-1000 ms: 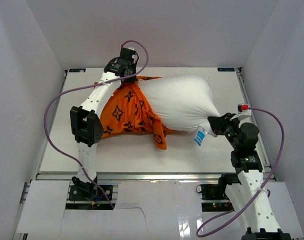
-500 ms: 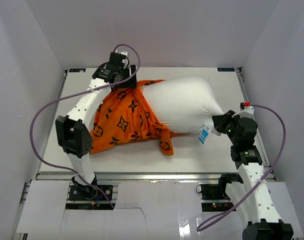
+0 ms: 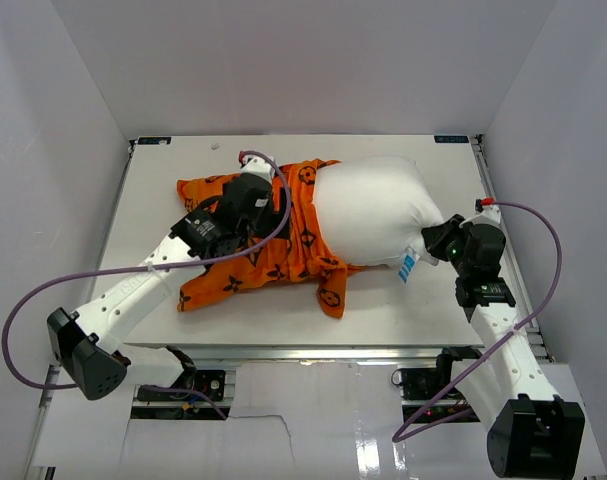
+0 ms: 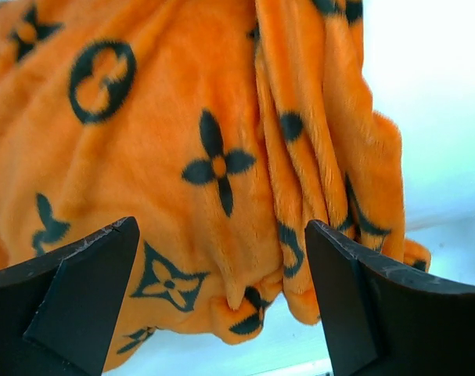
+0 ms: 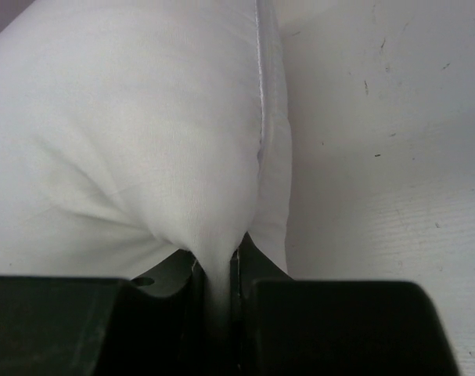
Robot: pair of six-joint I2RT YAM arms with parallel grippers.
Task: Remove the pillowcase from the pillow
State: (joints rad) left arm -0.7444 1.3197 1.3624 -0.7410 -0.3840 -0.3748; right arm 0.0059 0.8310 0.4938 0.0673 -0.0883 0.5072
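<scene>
Right, pillowcase (image 3: 253, 255): bright orange plush, short fuzzy pile, black flower, diamond and ring motifs. It lies crumpled on the left half of the white table (image 3: 383, 310), flat and empty on its far left. It is gathered into thick folds where it wraps the left end of the pillow (image 3: 373, 210). One loose corner trails toward the near edge.

Pillow is plain white, smooth woven cloth, plump and rounded, with a stitched seam visible in the right wrist view. It sits centre-right on the table. Most of it is bare; how far its left end goes inside the orange fabric is hidden. A small white-and-blue tag (image 3: 406, 268) hangs at its near right corner, print too small to read.

Left end effector (image 4: 220, 235) has its black fingers spread wide with nothing between them. It hangs over the orange folds; I cannot tell whether it touches them. From above, the arm's body covers part of the cover.

Right end effector (image 5: 218, 274) is clamped tight on a pinch of white pillow fabric at the right corner. Its fingertips show at the bottom of the wrist view.

Purple cables (image 3: 23, 310) loop off both arms.
</scene>
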